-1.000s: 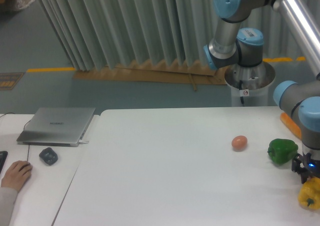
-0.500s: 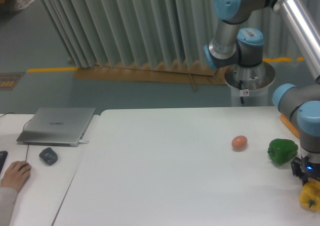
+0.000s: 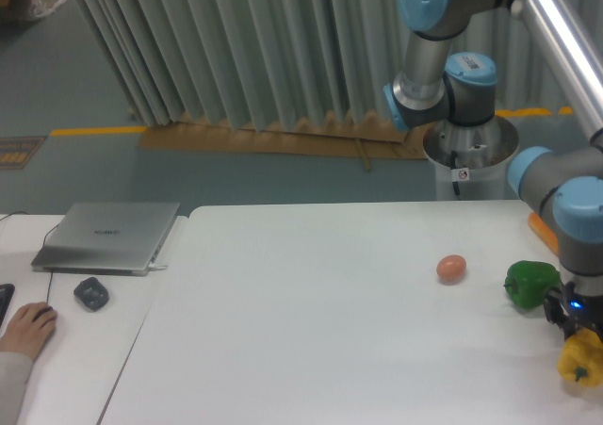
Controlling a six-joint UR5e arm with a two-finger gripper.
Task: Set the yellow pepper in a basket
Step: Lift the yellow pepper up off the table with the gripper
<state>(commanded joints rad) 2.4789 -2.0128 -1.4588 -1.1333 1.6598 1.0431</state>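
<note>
Gripping the yellow pepper (image 3: 579, 360) in the claw (image 3: 576, 329), at the desk's (image 3: 311, 331) 4 o'clock edge. Flanked at 10 o'clock by a green pepper (image 3: 530, 283).

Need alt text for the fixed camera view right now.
A robot arm's claw sits on a yellow pepper at the white table's right edge; whether it grips is unclear. A green pepper and a brown egg lie nearby.

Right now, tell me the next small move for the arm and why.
Probably lift straight up a little. The pincer sits right on top of the yellow pepper at the table's right edge, apparently gripping it, and the green pepper lies close beside. No basket is in view.
</note>
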